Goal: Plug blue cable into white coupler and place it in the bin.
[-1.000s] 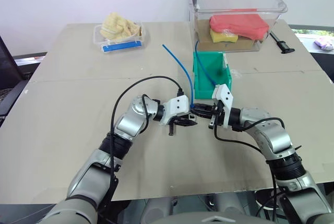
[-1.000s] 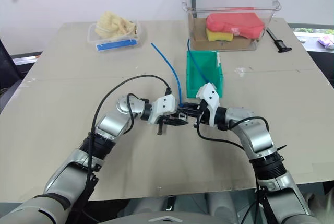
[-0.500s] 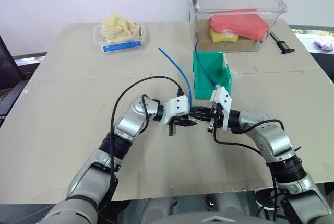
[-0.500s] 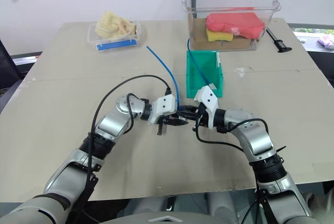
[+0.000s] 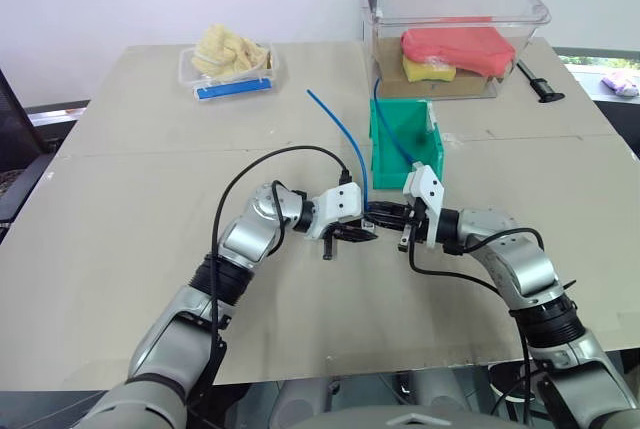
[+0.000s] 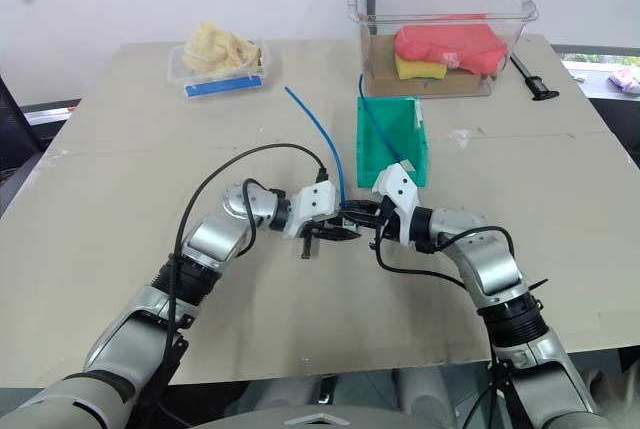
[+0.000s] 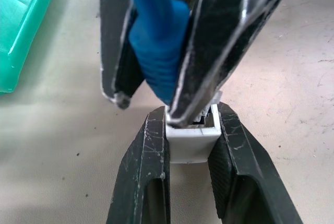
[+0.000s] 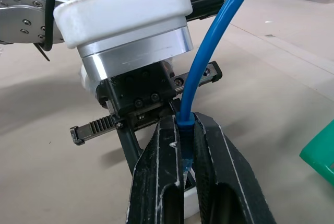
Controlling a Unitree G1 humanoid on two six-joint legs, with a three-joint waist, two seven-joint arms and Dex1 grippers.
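Tabletop [image 5: 150,249] lies bare around both tools, bin [image 5: 385,154] just beyond.

Bare table [image 5: 130,249] around grippers; green bin [image 5: 400,164] close behind, blocking forward.

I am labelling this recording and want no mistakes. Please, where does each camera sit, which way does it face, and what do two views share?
Head views: from the head, looking down over both arms at the table, green bin and clear tub.
Left wrist view: along the left gripper, shut on the white coupler; the right gripper opposite.
Right wrist view: along the right gripper, shut on the blue cable; left wrist beyond.
Shared: both wrist views show cable meeting coupler.
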